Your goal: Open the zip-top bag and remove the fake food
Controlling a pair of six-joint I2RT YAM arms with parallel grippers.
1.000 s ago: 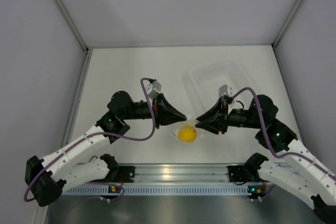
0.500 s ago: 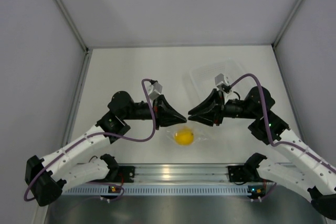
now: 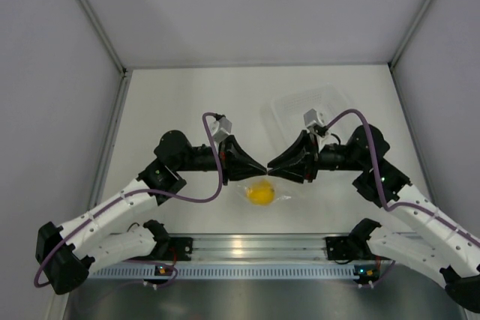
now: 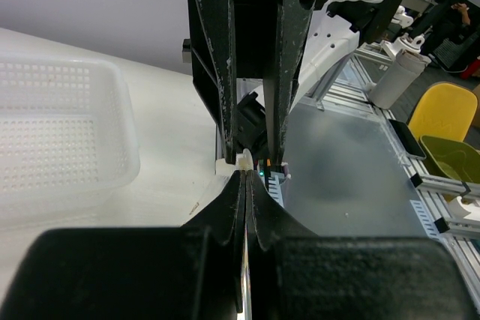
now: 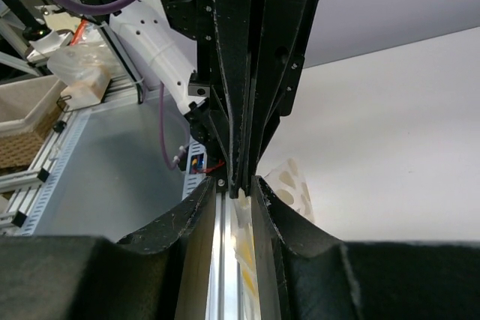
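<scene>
The surface (image 3: 172, 110) carried a clear tray (image 3: 289, 106) right of centre, apart from the work. The left claw (image 3: 265, 166) and right claw (image 3: 271, 168) met tip to tip mid-frame, the left clenched on the top edge of the zip-top bag (image 3: 281, 196) and the right slightly open, presumably to pull the seal apart. The fake food (image 3: 260, 193) sat inside the bag, just below the tips.

Both arms bend at the elbow and reach inward, so the left end effector (image 3: 263, 167) and right end effector (image 3: 271, 168) meet tip to tip (almost touching). The left fingers (image 4: 225, 216) are pressed together; the right fingers (image 5: 192, 212) leave only a narrow slit.
</scene>
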